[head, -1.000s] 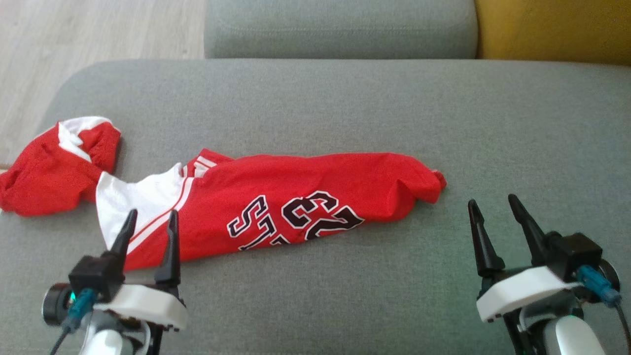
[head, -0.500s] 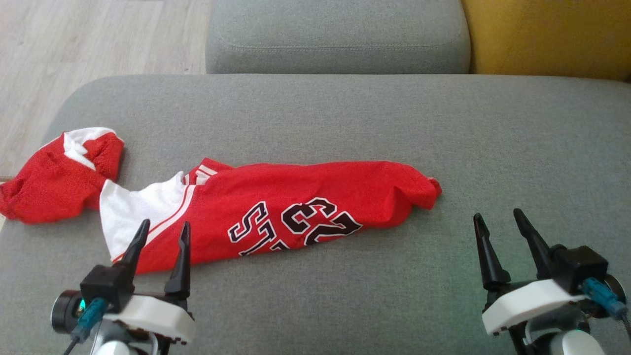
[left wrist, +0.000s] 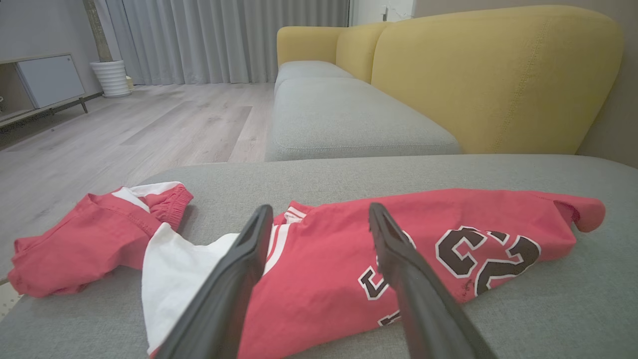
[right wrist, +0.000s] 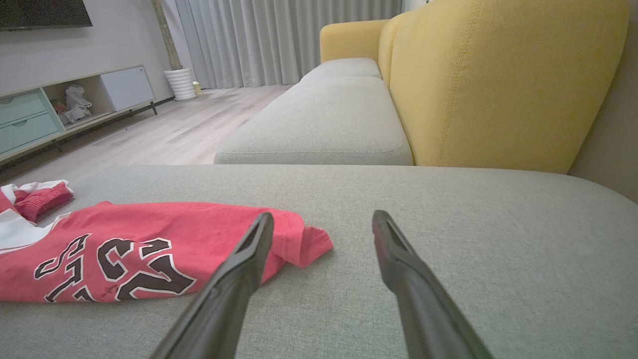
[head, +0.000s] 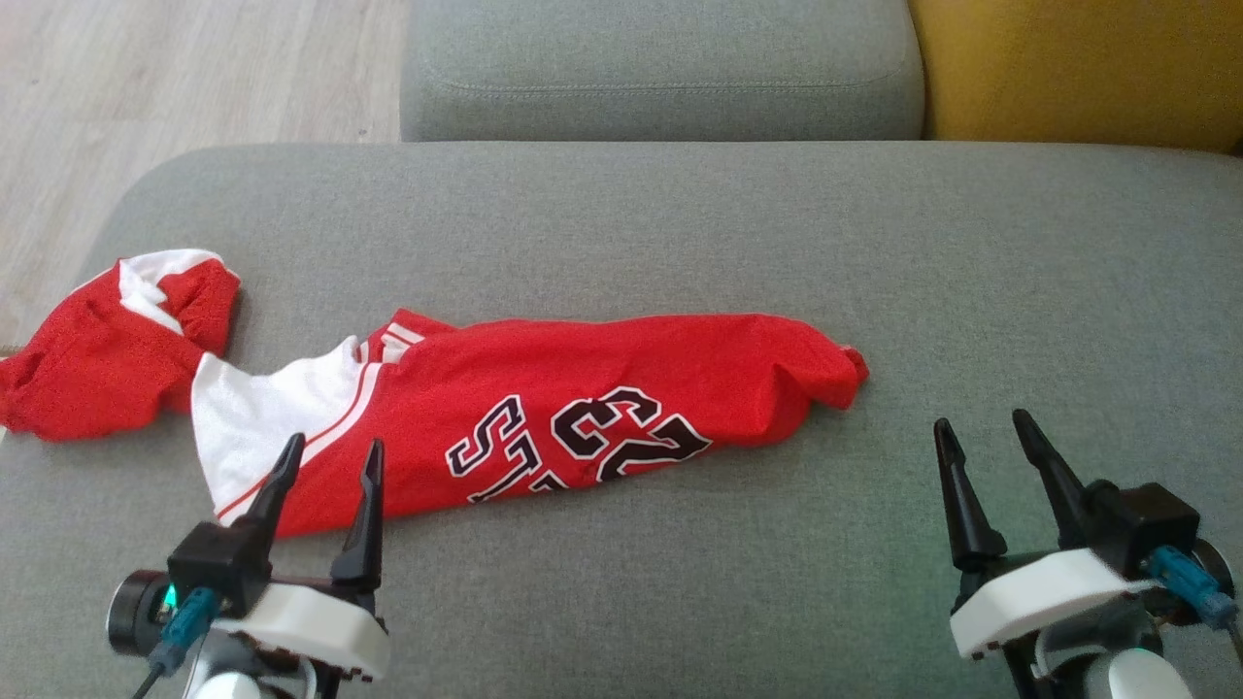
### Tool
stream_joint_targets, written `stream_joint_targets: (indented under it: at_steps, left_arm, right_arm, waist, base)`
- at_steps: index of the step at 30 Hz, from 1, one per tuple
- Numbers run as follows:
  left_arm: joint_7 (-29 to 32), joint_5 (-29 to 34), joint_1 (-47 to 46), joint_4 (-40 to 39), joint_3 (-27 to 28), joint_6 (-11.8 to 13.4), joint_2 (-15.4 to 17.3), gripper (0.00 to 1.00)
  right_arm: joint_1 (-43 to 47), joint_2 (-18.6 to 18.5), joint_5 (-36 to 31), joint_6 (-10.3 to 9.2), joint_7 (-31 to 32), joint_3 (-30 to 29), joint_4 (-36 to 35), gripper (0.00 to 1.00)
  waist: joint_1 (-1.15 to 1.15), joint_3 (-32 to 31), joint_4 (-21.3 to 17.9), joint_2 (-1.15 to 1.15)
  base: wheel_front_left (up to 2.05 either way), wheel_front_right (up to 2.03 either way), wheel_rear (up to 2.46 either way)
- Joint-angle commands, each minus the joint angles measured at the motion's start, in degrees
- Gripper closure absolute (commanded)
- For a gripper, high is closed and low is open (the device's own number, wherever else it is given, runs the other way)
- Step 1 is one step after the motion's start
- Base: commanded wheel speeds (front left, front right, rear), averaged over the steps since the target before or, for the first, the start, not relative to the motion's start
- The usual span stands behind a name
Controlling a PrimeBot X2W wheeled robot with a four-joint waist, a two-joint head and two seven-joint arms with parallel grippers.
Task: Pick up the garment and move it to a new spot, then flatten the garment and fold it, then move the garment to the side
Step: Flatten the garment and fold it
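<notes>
You're looking at a home living room: a grey-cushioned sofa (left wrist: 349, 114) with a yellow backrest (left wrist: 488, 75), pale wood floor (left wrist: 149, 119) beside it, long curtains (left wrist: 224, 40) beyond its far end, a low cabinet (right wrist: 30, 119) across the floor from it.

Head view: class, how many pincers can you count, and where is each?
2. The left pincer, open, is at lower left, tips over the garment's white-striped end. The right pincer, open, is at lower right over bare grey cushion, apart from the garment.
</notes>
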Motion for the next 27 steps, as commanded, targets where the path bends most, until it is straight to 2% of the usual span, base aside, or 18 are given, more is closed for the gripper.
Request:
stream_joint_targets:
  at_steps: [1, 19, 27]
  left_arm:
    - [-0.2, 0.3, -2.5, -2.0, 2.0, 0.5, 1.5, 0.0]
    - [-0.2, -0.2, -3.5, -2.3, 1.2, 0.9, 1.7, 0.0]
    - [-0.5, -0.4, -5.8, -2.6, 0.8, 0.6, 1.4, 0.0]
  right_arm:
    - [-1.7, -0.3, 0.4, 0.44, -0.1, 1.2, -2.1, 0.0]
    - [-2.4, -0.3, 0.7, 0.44, -0.4, 1.1, -1.1, 0.0]
    - [-5.2, -0.3, 1.7, 0.44, -0.8, 1.9, 3.2, 0.0]
  waist:
    - [0.0, 0.0, 0.0, 0.0]
    - [0.0, 1.3, 0.7, 0.0]
    - [0.0, 4.5, 2.0, 0.0]
  base:
    - [0.0, 0.0, 0.0]
    - [0.0, 0.0, 0.0]
    - [0.0, 0.0, 0.0]
